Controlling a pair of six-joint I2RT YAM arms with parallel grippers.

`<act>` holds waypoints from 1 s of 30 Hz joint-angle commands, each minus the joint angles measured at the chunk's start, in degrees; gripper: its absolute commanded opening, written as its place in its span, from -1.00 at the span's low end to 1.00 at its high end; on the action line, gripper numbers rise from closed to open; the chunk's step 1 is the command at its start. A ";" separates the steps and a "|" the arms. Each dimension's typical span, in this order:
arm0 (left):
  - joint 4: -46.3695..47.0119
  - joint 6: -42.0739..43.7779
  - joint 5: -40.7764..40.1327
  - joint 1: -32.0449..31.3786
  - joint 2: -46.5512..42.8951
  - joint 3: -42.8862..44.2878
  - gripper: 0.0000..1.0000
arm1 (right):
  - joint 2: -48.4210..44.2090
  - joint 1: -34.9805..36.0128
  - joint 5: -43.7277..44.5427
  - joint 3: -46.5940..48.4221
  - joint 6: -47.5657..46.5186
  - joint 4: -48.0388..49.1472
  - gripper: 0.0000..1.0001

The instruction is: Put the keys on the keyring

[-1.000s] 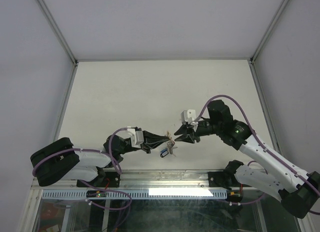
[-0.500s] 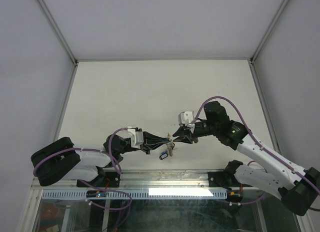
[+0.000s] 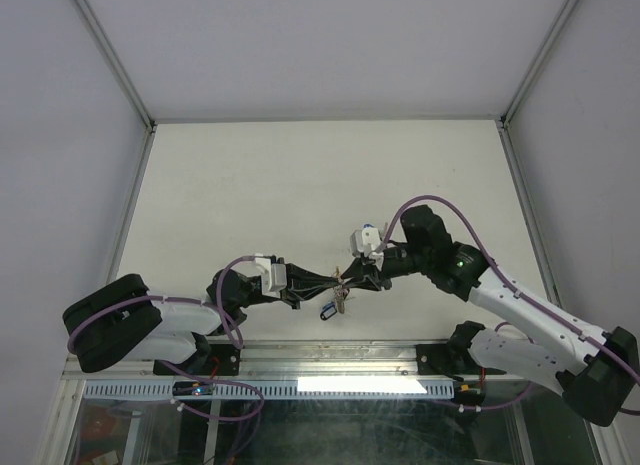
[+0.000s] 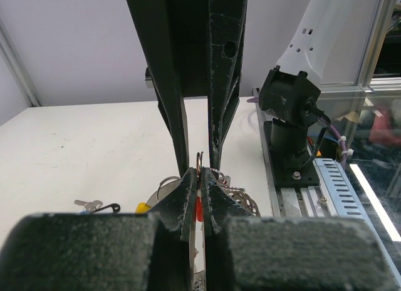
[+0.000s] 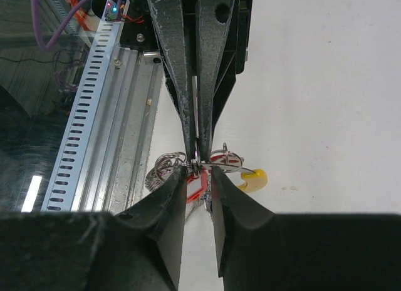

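We hold the keyring [image 5: 241, 169] with its keys [image 3: 328, 309] well above the table [image 3: 300, 185], our left end effector [image 4: 199, 197] clamped shut on the wire to steady it, while our right end effector [image 5: 198, 169], narrowly parted, is closing around the keyring bundle.

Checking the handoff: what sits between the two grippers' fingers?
In the right wrist view, only the keyring bundle with a red-tagged key; no bare gap.
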 commanded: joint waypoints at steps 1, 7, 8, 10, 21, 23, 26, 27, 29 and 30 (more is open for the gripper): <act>4.98 -1.41 1.09 0.55 0.26 2.12 -1.00 | 0.64 0.76 -0.28 0.17 0.47 3.76 -0.52; 4.98 -1.53 1.27 0.69 0.18 2.20 -1.00 | 1.11 1.20 -0.17 -0.07 0.51 3.84 -0.63; 4.98 -1.54 1.28 0.76 0.16 2.19 -1.00 | 1.11 1.28 -0.21 -0.14 0.49 3.75 -0.67; 5.13 -1.57 1.28 0.77 0.22 2.12 -1.00 | 1.02 1.30 0.12 -0.05 0.49 3.64 -0.80; 3.51 -0.99 -0.62 0.92 -1.27 0.85 -0.29 | 2.50 1.29 9.25 9.40 -6.40 -16.47 -1.00; 2.91 -0.54 -1.55 0.94 -1.77 0.44 -0.26 | 3.90 1.28 12.82 12.54 -7.59 -22.28 -1.00; 1.34 0.01 -3.44 0.95 -2.31 0.34 -0.18 | 6.40 1.56 18.62 16.87 -6.30 -28.19 -1.00; 0.32 0.20 -4.23 0.88 -2.48 0.55 -0.14 | 7.13 1.58 20.26 18.25 -5.18 -28.81 -1.00; -2.49 0.89 -5.25 0.89 -2.87 1.43 -0.02 | 8.69 1.66 22.31 20.48 -2.21 -29.12 -1.00; -4.00 1.30 -5.50 0.87 -3.03 1.95 0.04 | 9.52 1.67 22.79 21.45 -0.84 -29.10 -1.00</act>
